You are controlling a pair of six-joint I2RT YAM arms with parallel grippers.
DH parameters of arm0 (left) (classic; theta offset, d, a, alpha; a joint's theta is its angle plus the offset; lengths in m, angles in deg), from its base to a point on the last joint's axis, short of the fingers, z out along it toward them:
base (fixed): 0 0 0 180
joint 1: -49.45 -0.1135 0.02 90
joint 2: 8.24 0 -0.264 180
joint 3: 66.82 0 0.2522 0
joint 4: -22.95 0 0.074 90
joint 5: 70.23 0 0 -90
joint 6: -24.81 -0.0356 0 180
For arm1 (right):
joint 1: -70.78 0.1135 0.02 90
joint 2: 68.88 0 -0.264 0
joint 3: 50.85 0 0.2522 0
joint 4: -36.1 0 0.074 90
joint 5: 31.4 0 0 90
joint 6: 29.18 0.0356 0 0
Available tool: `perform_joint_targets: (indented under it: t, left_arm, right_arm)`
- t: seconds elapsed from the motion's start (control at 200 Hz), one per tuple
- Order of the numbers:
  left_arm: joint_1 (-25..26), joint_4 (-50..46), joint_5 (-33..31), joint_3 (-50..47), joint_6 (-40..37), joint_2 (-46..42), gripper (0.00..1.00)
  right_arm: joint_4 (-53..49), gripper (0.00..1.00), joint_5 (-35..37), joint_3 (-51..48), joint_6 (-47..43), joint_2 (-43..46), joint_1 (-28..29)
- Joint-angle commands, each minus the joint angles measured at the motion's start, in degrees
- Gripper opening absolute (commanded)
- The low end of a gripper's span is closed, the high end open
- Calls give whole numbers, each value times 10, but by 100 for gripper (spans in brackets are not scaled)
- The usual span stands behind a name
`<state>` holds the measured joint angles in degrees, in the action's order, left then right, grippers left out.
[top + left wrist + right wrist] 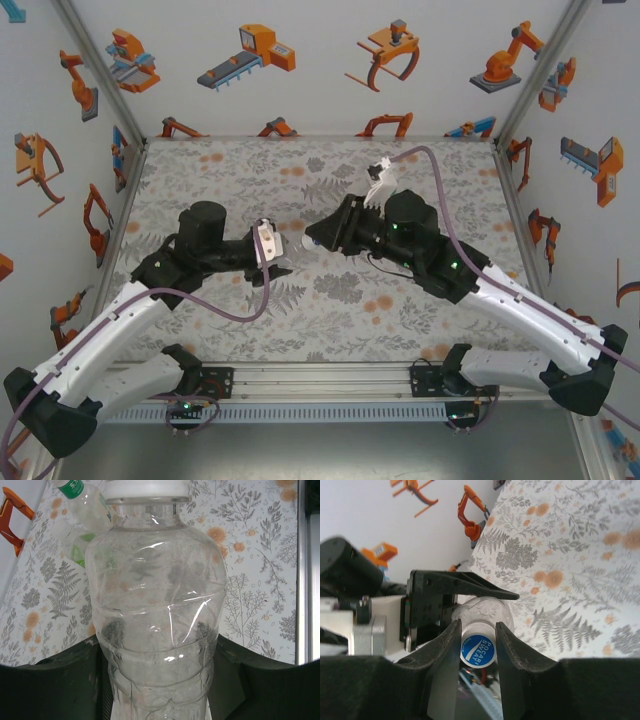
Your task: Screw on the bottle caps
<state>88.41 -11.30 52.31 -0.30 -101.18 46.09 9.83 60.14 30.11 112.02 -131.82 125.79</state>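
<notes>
In the left wrist view a clear bottle (157, 605) stands large between the dark fingers (50, 680) of my left gripper (157, 680), which is shut on its lower body. A cap (145, 489) with a white rim sits on its neck. From the right wrist, that cap (477, 650) shows a blue printed top. My right gripper (477, 637) is shut on its sides, with the bottle (482, 611) behind it. From above, the left gripper (283, 256) and right gripper (313, 240) meet mid-table around the bottle (298, 246).
Two more bottles lie on the floral table beyond the held one: one with a green-and-white label (80, 495), one green-tinted (79, 550). From above they are mostly hidden under the right arm. Metal frame posts and walls bound the table (230, 170).
</notes>
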Motion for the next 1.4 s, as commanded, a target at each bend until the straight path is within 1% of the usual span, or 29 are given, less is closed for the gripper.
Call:
perform_joint_targets:
  t: [0.0,0.06,0.225,0.29,0.381,0.386,0.446,0.491,0.551,0.616,0.676,0.781,0.851,0.926,1.041,1.217,1.287,1.397]
  left_arm:
    - [-1,23,2,-5,6,-7,0]
    - [0,23,6,-5,6,-7,0]
    - [-1,18,49,-4,1,-10,0]
    - [-1,18,64,-4,-1,-10,0]
    - [-1,20,81,-4,3,-14,0]
    - [-1,20,82,-4,3,-14,0]
    - [-2,30,98,-4,12,-16,0]
    - [-2,42,110,-5,22,-17,0]
    - [-2,64,127,-8,43,-19,0]
    - [-1,96,146,-9,69,-21,0]
    - [-1,128,168,-9,95,-23,0]
    - [-1,164,235,1,127,-20,0]
    - [1,173,273,17,145,-14,0]
    - [7,175,300,33,152,-12,0]
    - [18,175,319,47,159,-10,0]
    - [29,169,332,59,163,-11,0]
    - [30,174,332,58,167,-12,0]
    - [31,184,332,59,177,-11,0]
  right_arm:
    - [-20,0,48,-3,107,-3,4]
    - [10,0,40,-11,84,-1,4]
    - [88,0,8,-20,-46,17,4]
    - [130,18,-18,-32,-106,30,4]
    - [185,40,-50,-53,-180,51,4]
    - [193,42,-54,-56,-191,53,4]
    - [235,51,-88,-73,-243,66,5]
    - [266,55,-106,-86,-271,73,4]
    - [302,56,-126,-100,-302,80,4]
    - [349,56,-174,-119,-347,84,5]
    - [379,56,-205,-130,-367,86,4]
    - [400,56,-259,-129,-409,83,5]
    - [443,56,-291,-136,-415,77,5]
    - [481,56,-320,-139,-419,70,4]
    - [505,53,-349,-128,-417,57,4]
    - [528,38,-369,-118,-411,47,4]
    - [532,34,-373,-116,-410,46,4]
    - [535,34,-392,-109,-411,42,4]
